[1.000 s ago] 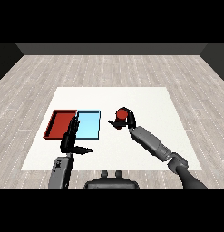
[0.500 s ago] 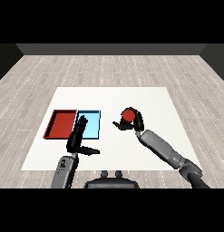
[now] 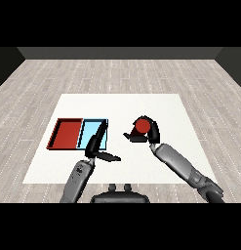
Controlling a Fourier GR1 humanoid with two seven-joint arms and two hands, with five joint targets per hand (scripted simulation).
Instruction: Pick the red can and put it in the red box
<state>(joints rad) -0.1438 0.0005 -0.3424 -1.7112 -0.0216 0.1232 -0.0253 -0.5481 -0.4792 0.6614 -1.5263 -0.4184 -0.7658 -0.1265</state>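
Head view: a white table (image 3: 141,105) is seen from above, set on a pale plank floor (image 3: 117,73). Toward nine o'clock on the table, a red tray (image 3: 57,133) and a light blue tray (image 3: 103,128) are laid side by side, touching along one edge, with the red one farther left. From the five o'clock corner the right forearm (image 3: 183,165) is extended toward the centre, and the right hand (image 3: 147,135) is curled round the red can (image 3: 142,126), which is held just right of centre, well apart from both trays. Whether the can is lifted clear of the table cannot be told. From seven o'clock the left forearm (image 3: 78,178) is raised, and the left hand (image 3: 95,146) is shown with straight fingers and the thumb spread, holding nothing, overlapping the near edge of the light blue tray. The pick is judged done, since the can is enclosed by the hand. The carry toward nine o'clock, past the blue tray, and the release inside the red tray are judged to be left.
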